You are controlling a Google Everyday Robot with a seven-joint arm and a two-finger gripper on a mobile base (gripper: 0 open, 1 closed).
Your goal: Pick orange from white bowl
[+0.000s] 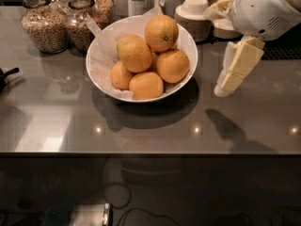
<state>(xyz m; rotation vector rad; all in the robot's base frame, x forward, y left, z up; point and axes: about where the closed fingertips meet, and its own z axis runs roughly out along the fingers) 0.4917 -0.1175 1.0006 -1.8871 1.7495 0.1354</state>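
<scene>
The white bowl (95, 77) stands on the grey counter at centre left, lined with crinkled white paper. Several oranges are piled in it; the topmost orange (161, 33) sits at the back right, and others (135, 53) (173, 65) (146, 85) lie below it. My gripper (225, 85), cream-coloured under a white arm housing (263, 8), hangs to the right of the bowl, tilted down and to the left. It is just off the bowl's right rim, above the counter, and touches no orange.
Two glass jars of grain (43, 26) (83, 22) stand behind the bowl at left. Stacked small white dishes (194, 17) stand at the back right. A black object (5, 76) pokes in at the left edge. The counter's front edge (150, 152) runs across below the bowl.
</scene>
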